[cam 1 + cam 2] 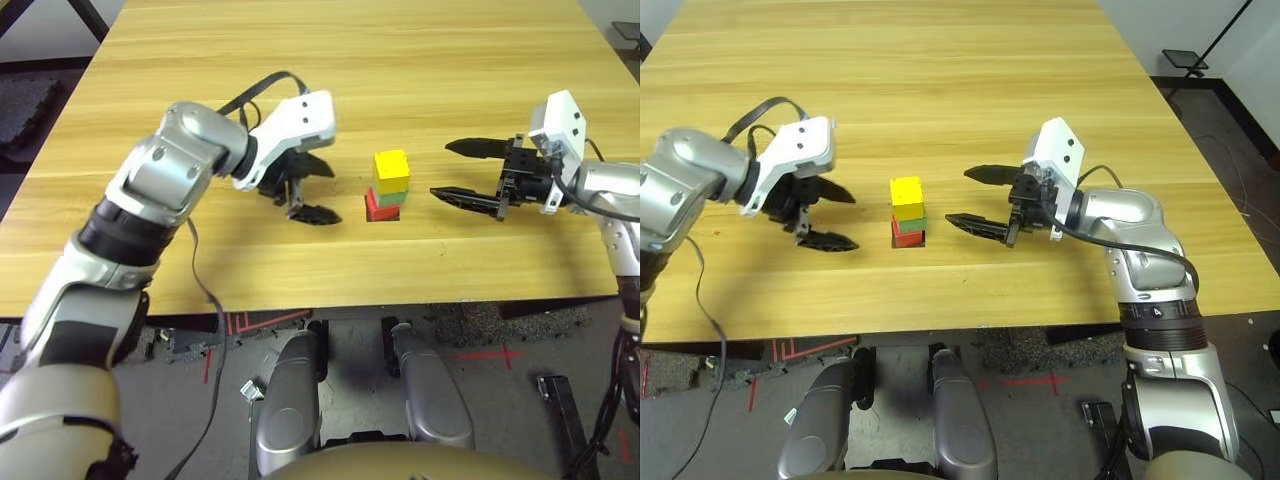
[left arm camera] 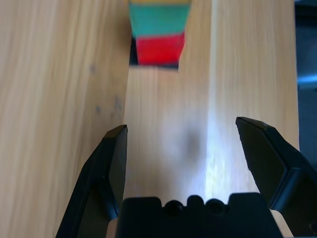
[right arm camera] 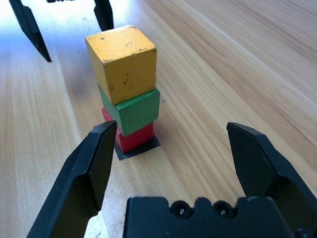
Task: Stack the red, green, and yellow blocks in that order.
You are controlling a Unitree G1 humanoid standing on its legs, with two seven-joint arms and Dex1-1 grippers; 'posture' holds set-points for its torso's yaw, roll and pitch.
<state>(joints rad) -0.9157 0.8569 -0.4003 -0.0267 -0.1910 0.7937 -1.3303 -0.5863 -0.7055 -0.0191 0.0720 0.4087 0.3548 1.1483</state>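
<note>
3 blocks in 1 stack on table (image 1: 300, 40), btwn grippers: red (image 3: 136, 138) at bottom on black patch (image 3: 138, 148), green (image 3: 136, 113) mid, yellow (image 3: 124, 64) on top. Layers slightly twisted, edges not quite flush. L gripper (image 1: 326, 190) released, fingers wide apart, empty, near stack on its L side. R gripper (image 1: 956, 196) same: fingers spread, nothing held, near stack on R side. Neither touching blocks.
</note>
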